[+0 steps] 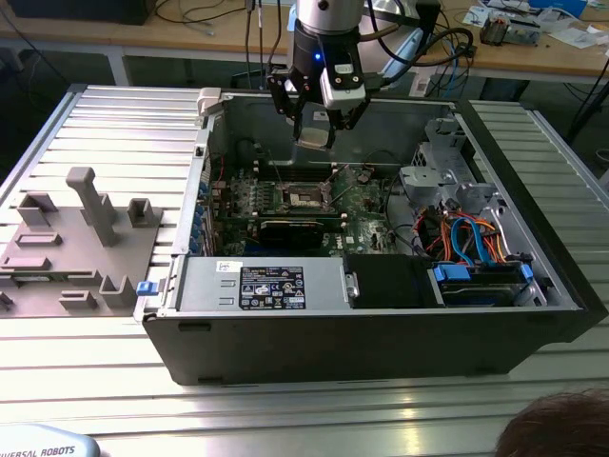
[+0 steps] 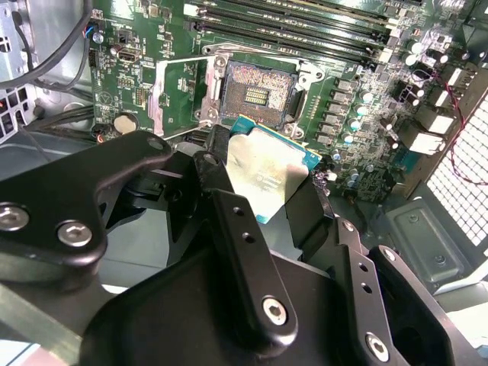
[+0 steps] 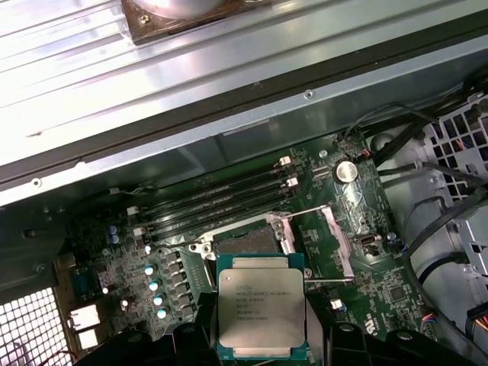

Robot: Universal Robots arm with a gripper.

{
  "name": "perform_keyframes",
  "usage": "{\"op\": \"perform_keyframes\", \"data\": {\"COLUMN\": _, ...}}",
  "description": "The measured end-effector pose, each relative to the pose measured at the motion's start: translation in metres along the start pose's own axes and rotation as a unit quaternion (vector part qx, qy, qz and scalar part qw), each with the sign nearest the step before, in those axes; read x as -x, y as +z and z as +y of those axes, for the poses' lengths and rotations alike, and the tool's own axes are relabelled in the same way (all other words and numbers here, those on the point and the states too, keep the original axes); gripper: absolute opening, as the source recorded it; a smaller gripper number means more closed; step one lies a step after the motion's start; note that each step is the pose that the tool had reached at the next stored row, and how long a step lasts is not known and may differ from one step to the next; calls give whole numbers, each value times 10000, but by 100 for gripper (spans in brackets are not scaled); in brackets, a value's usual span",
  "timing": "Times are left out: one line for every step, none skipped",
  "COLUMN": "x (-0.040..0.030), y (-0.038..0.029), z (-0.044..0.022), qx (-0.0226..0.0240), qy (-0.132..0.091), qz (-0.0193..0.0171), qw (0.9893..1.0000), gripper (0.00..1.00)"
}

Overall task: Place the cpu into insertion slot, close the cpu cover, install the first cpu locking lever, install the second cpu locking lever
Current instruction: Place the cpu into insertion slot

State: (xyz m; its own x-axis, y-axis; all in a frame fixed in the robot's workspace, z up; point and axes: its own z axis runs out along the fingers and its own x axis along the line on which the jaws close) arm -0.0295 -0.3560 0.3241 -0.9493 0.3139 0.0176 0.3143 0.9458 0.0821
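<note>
Exterior view: I see a ribbed aluminium table (image 1: 105, 114), with glare on its near slats. A grey moulded fixture (image 1: 76, 248) lies on it at the exterior view's left. Behind, a wooden bench (image 1: 561, 62) carries cables (image 1: 205, 14) and clutter. A person's hair (image 1: 557, 428) shows at lower right.

Clear gap btw cpu (image 3: 261, 311) & insertion slot (image 2: 255, 90)
</note>
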Motion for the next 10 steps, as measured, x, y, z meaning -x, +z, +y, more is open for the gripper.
{"op": "perform_keyframes", "data": {"x": 0, "y": 0, "z": 0, "qx": 0, "qy": 2, "qz": 0, "qw": 10000, "gripper": 54}}
{"op": "perform_keyframes", "data": {"x": 0, "y": 0, "z": 0, "qx": 0, "qy": 4, "qz": 0, "qw": 10000, "gripper": 54}}
{"op": "perform_keyframes", "data": {"x": 0, "y": 1, "z": 0, "qx": -3, "qy": 16, "qz": -2, "qw": 10000, "gripper": 54}}
{"op": "perform_keyframes", "data": {"x": 0, "y": 2, "z": 0, "qx": -9, "qy": 28, "qz": -6, "qw": 10000, "gripper": 54}}
{"op": "perform_keyframes", "data": {"x": 0, "y": 2, "z": 0, "qx": -12, "qy": 34, "qz": -7, "qw": 10000, "gripper": 54}}
{"op": "perform_keyframes", "data": {"x": 0, "y": 2, "z": 0, "qx": -13, "qy": 37, "qz": -7, "qw": 10000, "gripper": 54}}
{"op": "perform_keyframes", "data": {"x": 0, "y": 2, "z": 0, "qx": -13, "qy": 38, "qz": -8, "qw": 10000, "gripper": 54}}
{"op": "perform_keyframes", "data": {"x": 0, "y": 2, "z": 0, "qx": -14, "qy": 40, "qz": -8, "qw": 10000, "gripper": 54}}
{"op": "perform_keyframes", "data": {"x": 0, "y": 2, "z": 0, "qx": -15, "qy": 42, "qz": -9, "qw": 10000, "gripper": 54}}
{"op": "perform_keyframes", "data": {"x": 0, "y": 2, "z": 0, "qx": -16, "qy": 45, "qz": -9, "qw": 10000, "gripper": 54}}
